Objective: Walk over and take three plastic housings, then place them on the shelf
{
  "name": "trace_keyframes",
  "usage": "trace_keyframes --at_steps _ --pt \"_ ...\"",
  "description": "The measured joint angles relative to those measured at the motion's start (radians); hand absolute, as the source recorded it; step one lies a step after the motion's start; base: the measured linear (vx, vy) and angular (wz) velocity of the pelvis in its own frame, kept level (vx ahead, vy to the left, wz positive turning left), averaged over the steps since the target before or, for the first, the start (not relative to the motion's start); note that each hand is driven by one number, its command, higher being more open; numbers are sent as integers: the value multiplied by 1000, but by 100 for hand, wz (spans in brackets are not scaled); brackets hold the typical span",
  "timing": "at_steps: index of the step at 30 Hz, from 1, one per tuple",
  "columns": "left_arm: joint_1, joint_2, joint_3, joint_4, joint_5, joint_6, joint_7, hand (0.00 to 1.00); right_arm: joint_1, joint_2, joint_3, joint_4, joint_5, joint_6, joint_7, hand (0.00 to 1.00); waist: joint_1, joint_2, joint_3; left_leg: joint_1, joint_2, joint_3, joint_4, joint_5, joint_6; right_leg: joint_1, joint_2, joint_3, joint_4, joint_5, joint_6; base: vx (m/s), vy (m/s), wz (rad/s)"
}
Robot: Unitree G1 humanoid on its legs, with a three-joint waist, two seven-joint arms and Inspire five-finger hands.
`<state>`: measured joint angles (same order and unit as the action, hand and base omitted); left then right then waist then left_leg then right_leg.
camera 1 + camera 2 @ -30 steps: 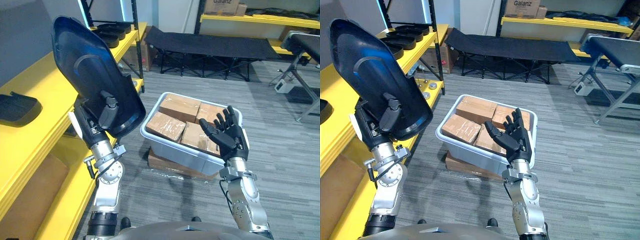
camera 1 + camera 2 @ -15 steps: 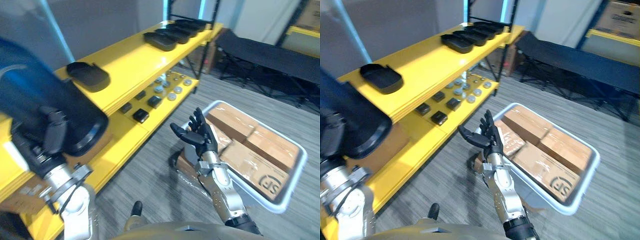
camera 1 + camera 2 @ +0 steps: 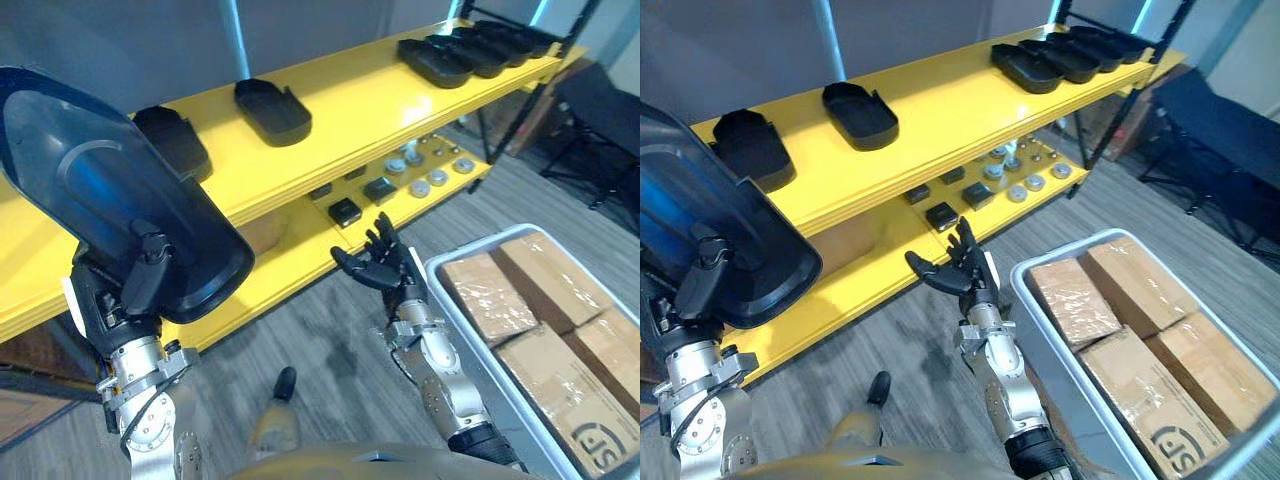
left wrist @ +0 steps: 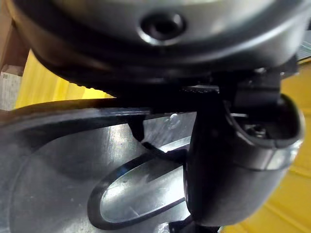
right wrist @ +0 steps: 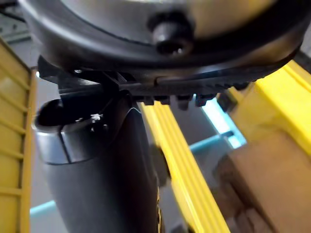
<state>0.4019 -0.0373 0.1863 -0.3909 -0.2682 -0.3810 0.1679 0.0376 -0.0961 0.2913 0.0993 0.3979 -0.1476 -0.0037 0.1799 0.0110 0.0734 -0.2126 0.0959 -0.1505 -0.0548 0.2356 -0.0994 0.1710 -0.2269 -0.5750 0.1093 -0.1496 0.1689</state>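
The yellow shelf slants from the left edge to the upper right of the frame, with a lower board beneath it; grey floor fills the middle and bottom.

At the lower right stands a pale grey tote, packed with taped cardboard boxes lying flat side by side.

At the left, a large glossy dark plastic housing is held up off the shelf, tilted, its hollow side towards the camera; the left hand grips its lower end, with the thumb pressed across the inner face and the fingers hidden behind the shell; the housing overlaps the shelf's front edge in the picture.

On the top board lie more housings, hollow side up; one sits alone at upper centre; another to its left is partly covered by the held one; a close row lies at the upper right.

The right hand hangs at the centre of the frame, in front of the lower board's edge and just left of the tote; its fingers are spread and nearly straight, and it holds nothing.

On the lower board, near centre, sit small black blocks; up and to their right is a cluster of round silver discs.
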Motion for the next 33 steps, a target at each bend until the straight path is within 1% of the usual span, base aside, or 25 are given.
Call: trace_keyframes --at_steps 1,2,3,5,6,9,11,15,17,18,19,20,21,22,23,24,25,26,27,28,29,30,31,32,33 --pt "-1 4 -14 0 -12 -6 -14 0 8 -4 5 -11 -1 -1 5 100 -8 0 0 -2 -8 -18 1 1 2 -7 8 42 18 -27 -9 -76 -51 83" --pt "-8 18 -52 1 -42 -24 -62 0 37 -15 11 -52 -10 -8 9 100 -27 -3 0 -7 -27 -48 0 8 10 -19 25 117 52 -77 -19 -85 -100 96" --pt "-19 42 -106 1 -62 -56 -113 0 58 -27 12 -90 -35 -31 20 100 -30 -6 -1 -14 -34 -54 -1 16 14 -33 27 148 92 -108 -27 -70 -89 81" --pt "-36 67 -151 1 -78 -86 -161 0 68 -29 12 -118 -35 -50 23 100 -35 -6 -1 -26 -30 -51 4 22 18 -42 29 135 116 -111 -19 -38 -54 33" --pt "-55 79 -182 1 -79 -100 -185 0 69 -27 12 -126 -35 -61 25 100 -47 -6 -1 -31 -28 -49 9 27 18 -45 32 134 127 -113 -18 -35 -42 20" --pt "-102 94 -229 -1 -61 -108 -208 0 100 -27 3 -175 -34 -66 40 100 -60 -5 0 -42 -19 -20 25 24 17 -50 32 142 144 -120 -18 -39 -20 0" --pt "-106 93 -228 -1 -35 -112 -197 0 125 -27 5 -191 -35 -72 62 100 -77 -9 2 -45 -15 -1 43 17 14 -52 29 145 157 -126 -19 -47 -5 -7" --pt "-93 88 -224 -1 -35 -123 -162 0 147 -28 5 -191 -35 -81 91 100 -76 -6 13 -67 -10 35 133 -32 10 -62 19 158 200 -160 -29 -72 6 -2" --pt "-87 82 -221 -1 -32 -136 -135 0 139 -27 1 -191 -35 -103 103 100 -73 5 47 -96 -10 41 233 -88 31 -49 14 145 239 -185 -34 -65 6 23" --pt "-86 84 -218 -1 -27 -139 -128 0 138 -25 0 -190 -35 -108 103 100 -72 0 61 -97 -12 51 259 -109 36 -39 3 141 245 -194 -33 -58 81 29" --pt "-86 83 -207 -2 -3 -143 -121 0 138 -24 -5 -190 -35 -118 103 100 -67 -14 83 -127 -14 81 381 -171 62 -29 -23 140 278 -218 -32 -32 96 16" --pt "-85 85 -198 -7 10 -143 -120 0 136 -24 -10 -190 -34 -123 103 100 -57 -2 83 -148 -17 102 496 -218 74 -23 -33 141 311 -242 -25 19 164 20" --pt "-85 94 -178 -18 11 -143 -124 0 132 -13 -18 -190 -34 -126 100 100 -48 -11 86 -167 -27 115 587 -299 54 -5 -56 142 357 -285 -13 75 120 17" --pt "-85 99 -162 -23 11 -143 -133 0 132 -4 -22 -190 -35 -126 94 100 -45 -43 88 -170 -47 130 629 -331 64 7 -82 141 365 -304 -13 128 138 21" --pt "-85 101 -154 -26 7 -143 -140 0 131 0 -26 -190 -35 -127 89 100 -43 -59 84 -178 -55 148 670 -359 98 15 -97 142 365 -314 -19 201 150 7" --pt "-85 106 -137 -37 1 -143 -153 0 132 7 -39 -190 -36 -136 77 100 -35 -58 71 -173 -65 202 758 -436 141 50 -109 144 390 -321 -34 263 129 10" --pt "-89 110 -125 -47 1 -142 -157 0 128 11 -46 -190 -39 -146 70 100 -42 -57 72 -169 -77 200 768 -472 110 39 -117 170 448 -319 -73 343 170 57" --pt "-109 121 -103 -48 0 -135 -165 0 126 25 -65 -189 -40 -163 45 100 -65 -84 67 -179 -127 177 794 -499 126 -61 -176 253 657 -247 -97 402 198 98" --pt "-118 132 -88 -48 -2 -119 -179 0 126 28 -89 -189 -40 -163 25 100 -75 -90 63 -163 -161 159 783 -510 140 -131 -192 320 794 -112 -131 389 217 99" --pt "-118 139 -82 -48 -2 -113 -186 0 126 26 -99 -187 -40 -163 19 100 -78 -88 63 -143 -170 151 765 -513 146 -154 -187 354 830 -28 -133 336 169 64" --pt "-119 153 -74 -49 -4 -110 -188 0 118 26 -110 -180 -40 -164 14 100 -78 -71 69 -101 -176 131 715 -510 160 -200 -156 402 892 -1 -111 393 108 43" --pt "-127 159 -59 -49 -8 -106 -174 0 106 25 -110 -179 -41 -165 15 100 -87 -72 68 -55 -174 99 660 -494 160 -251 -111 412 920 -57 -120 377 86 43" --pt "-131 161 -58 -49 -14 -101 -165 0 101 24 -109 -180 -42 -165 15 100 -95 -61 72 -32 -172 85 625 -480 157 -272 -84 405 902 -84 -125 441 48 54" --pt "-140 165 -65 -48 -22 -93 -147 0 92 21 -108 -186 -42 -169 15 100 -108 -56 73 23 -168 55 546 -454 155 -307 -33 393 819 -127 -136 342 -28 61" --pt "-152 167 -87 -45 -23 -92 -127 0 88 11 -108 -204 -44 -177 14 100 -118 -48 69 69 -154 34 481 -436 150 -337 22 397 689 -145 -139 341 -50 60"
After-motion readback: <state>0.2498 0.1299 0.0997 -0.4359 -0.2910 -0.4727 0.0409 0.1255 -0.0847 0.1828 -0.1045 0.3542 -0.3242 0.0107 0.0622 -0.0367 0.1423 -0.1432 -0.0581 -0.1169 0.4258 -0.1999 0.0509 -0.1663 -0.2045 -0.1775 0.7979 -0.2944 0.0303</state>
